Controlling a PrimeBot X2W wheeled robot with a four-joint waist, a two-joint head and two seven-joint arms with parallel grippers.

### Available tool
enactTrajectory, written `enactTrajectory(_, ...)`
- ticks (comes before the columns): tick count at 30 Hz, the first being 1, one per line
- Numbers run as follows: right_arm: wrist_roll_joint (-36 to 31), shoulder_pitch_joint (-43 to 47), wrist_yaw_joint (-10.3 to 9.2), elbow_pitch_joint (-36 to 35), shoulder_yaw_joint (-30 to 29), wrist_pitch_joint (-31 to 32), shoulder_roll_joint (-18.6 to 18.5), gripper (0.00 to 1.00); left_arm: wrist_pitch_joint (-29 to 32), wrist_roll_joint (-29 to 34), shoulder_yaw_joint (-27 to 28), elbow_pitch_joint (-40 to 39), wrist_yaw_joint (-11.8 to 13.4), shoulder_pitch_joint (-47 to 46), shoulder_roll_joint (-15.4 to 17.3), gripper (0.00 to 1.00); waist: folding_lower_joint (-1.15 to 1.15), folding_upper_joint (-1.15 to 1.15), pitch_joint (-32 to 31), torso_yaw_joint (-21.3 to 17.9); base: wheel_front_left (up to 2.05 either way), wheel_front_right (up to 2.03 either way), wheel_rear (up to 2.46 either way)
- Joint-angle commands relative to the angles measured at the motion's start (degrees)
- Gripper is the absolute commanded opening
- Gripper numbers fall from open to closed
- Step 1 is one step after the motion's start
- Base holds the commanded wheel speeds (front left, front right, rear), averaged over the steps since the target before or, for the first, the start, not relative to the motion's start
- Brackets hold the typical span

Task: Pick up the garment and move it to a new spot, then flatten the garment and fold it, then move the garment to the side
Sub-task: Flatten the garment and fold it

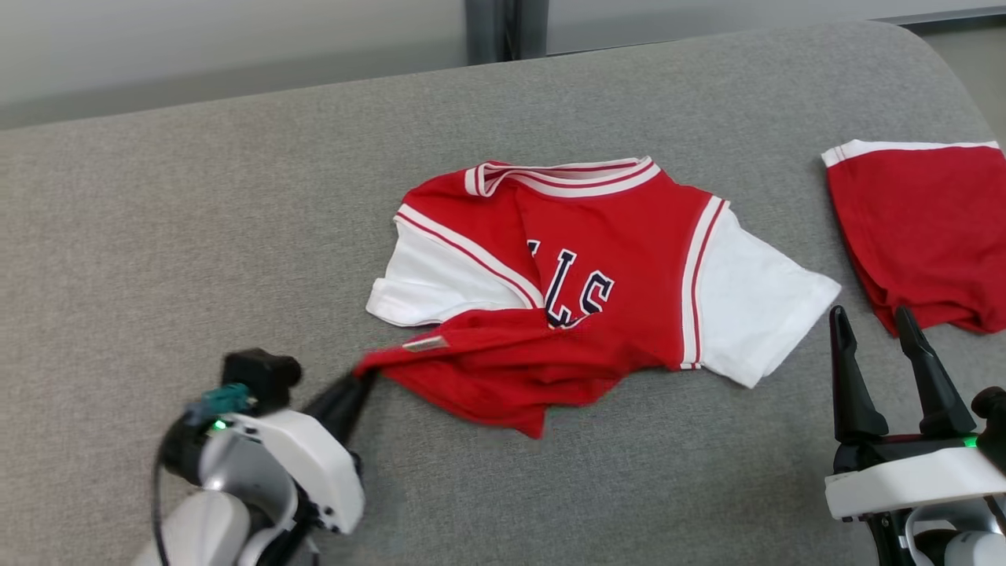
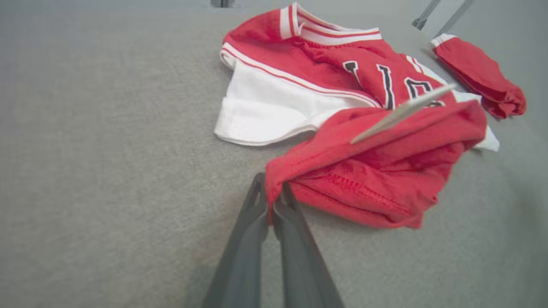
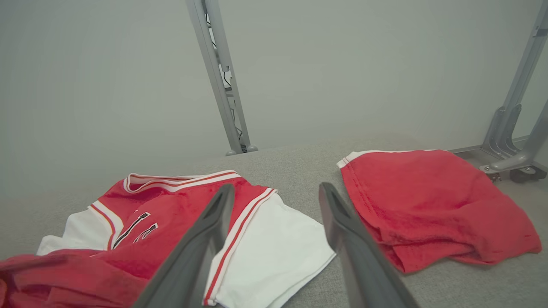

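Note:
The garment (image 1: 581, 275) is a red jersey with white sleeves, striped trim and dark letters, lying rumpled mid-surface with its lower hem bunched toward me. My left gripper (image 1: 363, 379) is shut on the hem's left corner. In the left wrist view the two dark fingers (image 2: 257, 222) pinch a red fold of the garment (image 2: 368, 171) between them. My right gripper (image 1: 874, 330) stands open at the lower right, just off the garment's white right sleeve. Seen from the right wrist, its fingers (image 3: 205, 239) spread wide above that sleeve (image 3: 274, 239), touching nothing.
A second red cloth piece with a white band (image 1: 923, 236) lies at the right, near my right gripper, also seen as red shorts (image 3: 432, 205). The grey padded surface (image 1: 196, 220) curves away at the far right corner. Metal frame legs (image 3: 218, 77) stand behind it.

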Motion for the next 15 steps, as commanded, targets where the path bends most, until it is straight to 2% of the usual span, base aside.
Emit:
enactTrajectory(1, -0.01, -0.64, 0.01, -0.11, -0.31, -0.3, -0.23, 1.0, -0.6, 0.72, 1.02, -0.37, 0.95, -0.87, 1.16, 0.0, 0.0, 0.0, -0.1, 0.56, 0.0, 0.0, 0.0)
enactTrajectory(4, -0.22, -0.9, 0.01, -0.45, -0.54, -0.14, -0.23, 1.0, -3.16, 3.77, 3.61, -2.23, 3.73, -2.48, 4.11, 0.0, 0.0, 0.0, -0.27, 1.72, 0.0, 0.0, 0.0)
enactTrajectory(9, -0.18, -1.42, 0.01, -0.59, -0.55, 0.14, -0.24, 1.0, -8.66, 8.65, 7.42, -5.26, 6.5, -6.31, 8.32, 0.0, 0.0, 0.0, -0.54, 3.07, 0.0, 0.0, 0.0)
enactTrajectory(15, 0.04, -1.33, 0.01, -0.86, -0.75, 0.15, -0.25, 1.0, -11.74, 11.87, 9.1, -7.66, 9.27, -5.79, 10.65, 0.0, 0.0, 0.0, -0.65, 3.97, 0.0, 0.0, 0.0)
